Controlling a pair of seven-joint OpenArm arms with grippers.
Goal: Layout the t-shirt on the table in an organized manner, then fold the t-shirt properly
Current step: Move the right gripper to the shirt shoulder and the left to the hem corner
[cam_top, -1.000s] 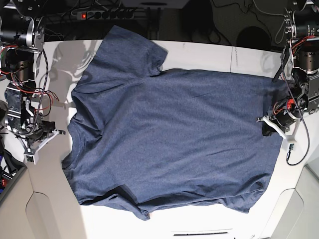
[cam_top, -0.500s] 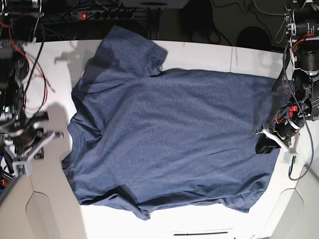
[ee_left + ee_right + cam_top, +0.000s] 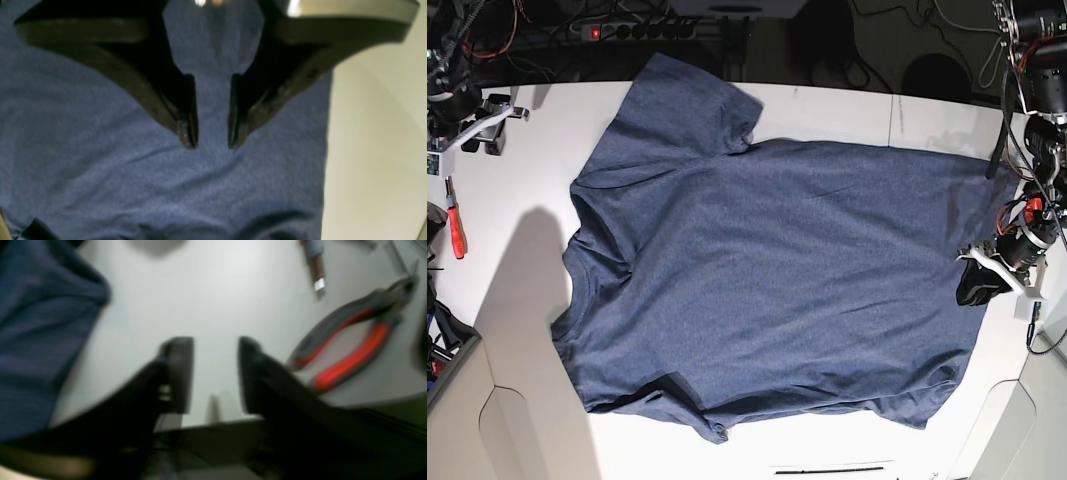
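Shirt: the t-shirt [image 3: 767, 280] lies spread flat on the table [image 3: 527, 300], directly under the left claw [image 3: 212, 145]; its hem edge runs just beside that claw.
Left claw: released, jaws apart, nothing between them, over the fabric.
Right claw [image 3: 215, 373]: released, jaws apart, empty, above bare table; a sleeve lies off to one side.
Nearby: pliers [image 3: 347, 340] with red-grey handles rest on the table beside the right claw.
Surface: matte white.

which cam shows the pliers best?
Right wrist: the pliers lie large on the table, red-and-grey handles clear though blurred. Base shows only a small red sliver at the edge. Left wrist shows none.
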